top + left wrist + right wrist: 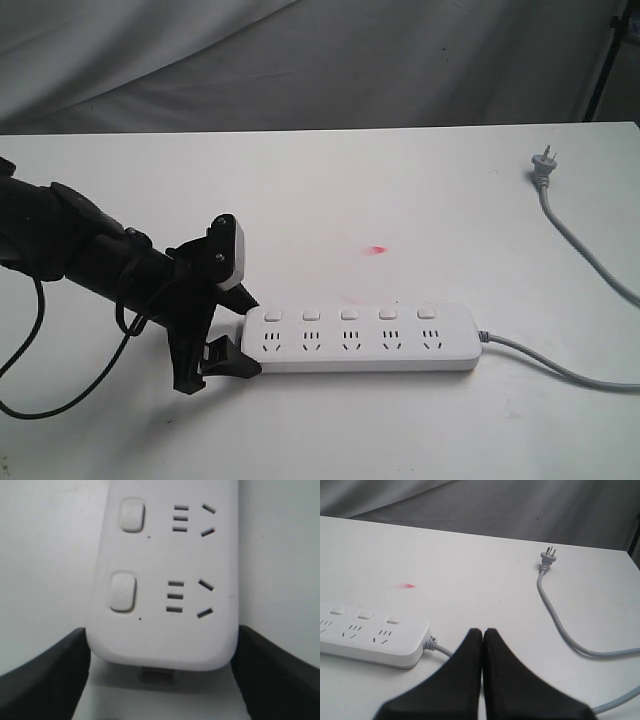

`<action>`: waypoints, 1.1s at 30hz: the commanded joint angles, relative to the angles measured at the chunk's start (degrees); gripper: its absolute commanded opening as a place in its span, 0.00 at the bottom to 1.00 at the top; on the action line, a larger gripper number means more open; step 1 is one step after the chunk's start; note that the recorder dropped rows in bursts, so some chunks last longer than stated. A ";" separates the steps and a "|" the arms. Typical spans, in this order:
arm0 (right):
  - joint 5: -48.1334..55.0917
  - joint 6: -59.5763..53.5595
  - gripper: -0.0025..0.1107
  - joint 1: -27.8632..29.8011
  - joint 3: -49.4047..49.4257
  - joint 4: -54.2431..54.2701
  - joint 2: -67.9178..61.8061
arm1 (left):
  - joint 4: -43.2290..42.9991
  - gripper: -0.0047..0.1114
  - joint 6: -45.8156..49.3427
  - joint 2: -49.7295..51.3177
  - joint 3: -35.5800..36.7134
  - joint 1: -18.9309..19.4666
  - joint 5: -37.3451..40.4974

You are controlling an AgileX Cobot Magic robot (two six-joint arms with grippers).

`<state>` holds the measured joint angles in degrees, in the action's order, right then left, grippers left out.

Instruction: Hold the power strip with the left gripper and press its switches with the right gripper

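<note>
The long white power strip (360, 340) lies flat on the white table (330, 190), cord end to the right. Its five switches (349, 314) sit in a row above the socket sets. My left gripper (243, 331) straddles the strip's left rounded end, one black finger against each long side. In the left wrist view that end of the power strip (165, 630) fills the gap of the left gripper (162, 630), with two switches (123, 591) visible. My right gripper (483, 630) is shut and empty above bare table near the strip's cord end (432, 643); the exterior view does not show it.
The grey cord (560, 365) runs right from the strip and curves back to the grey plug (543, 165) at the far right. A small red mark (377, 249) lies on the table behind the strip. Grey cloth hangs behind the table's far edge.
</note>
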<state>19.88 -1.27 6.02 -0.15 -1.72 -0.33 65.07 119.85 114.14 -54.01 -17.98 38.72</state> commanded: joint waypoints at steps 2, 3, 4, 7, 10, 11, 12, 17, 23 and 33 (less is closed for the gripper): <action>-0.07 0.06 0.02 -0.19 0.15 -0.53 0.33 | 0.65 0.08 0.04 0.14 -0.34 -0.26 -1.00; -0.07 0.06 0.02 -0.19 0.15 -0.53 0.33 | 0.65 0.05 0.04 0.14 -0.34 -0.26 -1.00; -0.07 0.06 0.02 -0.19 0.15 -0.53 0.33 | 0.65 0.04 0.04 0.14 -0.34 -0.26 -1.00; -0.07 0.06 0.02 -0.19 0.15 -0.53 0.33 | 0.65 0.04 0.04 0.14 -0.34 -0.26 -1.00; -0.07 0.06 0.02 -0.19 0.15 -0.53 0.33 | 0.65 0.04 0.04 0.14 -0.34 -0.26 -1.00; -0.07 0.06 0.02 -0.19 0.15 -0.53 0.33 | 0.65 0.04 0.04 0.14 -0.34 -0.26 -1.00; -0.07 0.06 0.02 -0.19 0.15 -0.53 0.33 | 0.65 0.04 0.04 0.14 -0.34 -0.26 -1.00; -0.07 0.06 0.02 -0.19 0.15 -0.53 0.33 | 0.65 0.04 0.04 0.14 -0.34 -0.26 -1.00; -0.07 0.06 0.02 -0.19 0.15 -0.53 0.33 | 0.65 0.04 0.04 0.14 -0.34 -0.26 -1.00; -0.07 0.06 0.02 -0.19 0.15 -0.53 0.33 | 0.65 0.04 0.04 0.14 -0.34 -0.26 -1.00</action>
<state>19.88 -1.27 6.02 -0.15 -1.72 -0.33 65.07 119.85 114.14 -54.01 -17.98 38.72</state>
